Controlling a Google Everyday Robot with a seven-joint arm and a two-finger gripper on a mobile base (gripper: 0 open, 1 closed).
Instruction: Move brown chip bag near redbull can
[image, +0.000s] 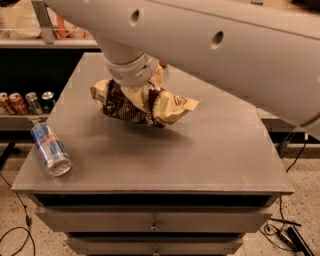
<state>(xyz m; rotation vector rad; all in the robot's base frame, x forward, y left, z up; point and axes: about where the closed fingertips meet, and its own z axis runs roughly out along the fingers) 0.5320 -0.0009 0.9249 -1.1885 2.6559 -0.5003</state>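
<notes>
The gripper (139, 96), hanging from the big pale arm (240, 45) over the table's (220, 145) rear left part, is clamped on the brown chip bag (122, 107). The bag hangs crumpled just under it, clear of the tabletop, with its shadow below. The redbull can (50, 149) lies on its side near the front left corner, apart from the bag. Four small cans (25, 102) stand on a shelf to the left. The drawer (154, 220) below is closed.

The gripper (139, 97), over a grey table (215, 150), clamps a crinkled dark-brown foil chip bag (124, 107); a blue-and-silver redbull can (50, 149) lies well apart, lower-left of it.
</notes>
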